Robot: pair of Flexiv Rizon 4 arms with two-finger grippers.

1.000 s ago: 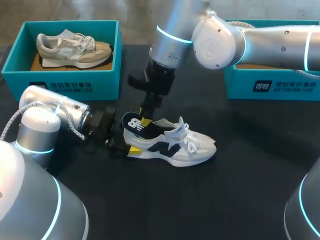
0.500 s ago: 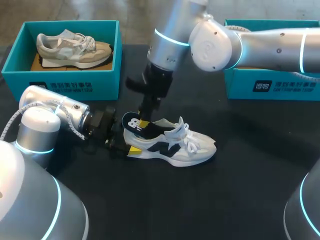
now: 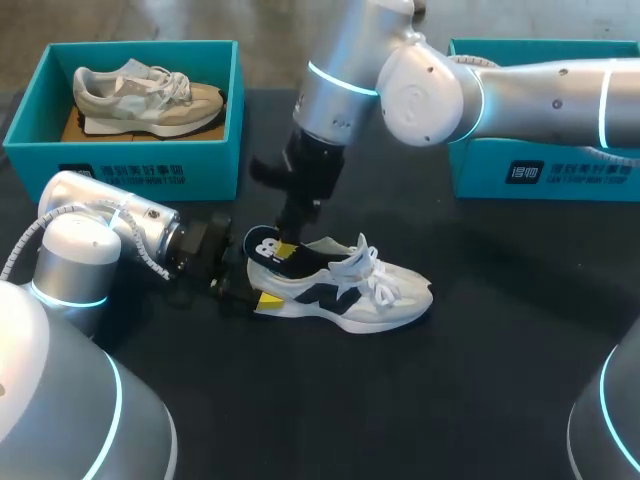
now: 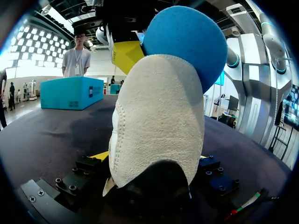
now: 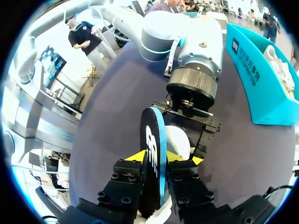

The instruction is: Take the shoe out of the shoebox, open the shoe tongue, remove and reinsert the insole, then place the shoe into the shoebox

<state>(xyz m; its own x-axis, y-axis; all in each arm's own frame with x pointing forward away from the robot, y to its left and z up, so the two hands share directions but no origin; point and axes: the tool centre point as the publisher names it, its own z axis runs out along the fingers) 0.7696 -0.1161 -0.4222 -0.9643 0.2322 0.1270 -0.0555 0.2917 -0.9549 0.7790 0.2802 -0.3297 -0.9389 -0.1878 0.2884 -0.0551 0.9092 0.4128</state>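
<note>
Inside nearly closed right pincer (image 5: 156, 157): insole (image 5: 152, 135)

We take this for a robotics lab bench. Our two silver arms, each banded with glowing blue rings, stand over a black table (image 3: 500, 400): the left arm (image 3: 100, 235) comes in at 9 o'clock, the right arm (image 3: 540, 90) at 2 o'clock. A teal shoebox (image 3: 130, 165) at 10 o'clock holds a beige shoe (image 3: 150, 95), a second shoebox (image 3: 570, 170) stands at 2 o'clock, and a white shoe (image 3: 380, 290) lies at the table's middle.
</note>
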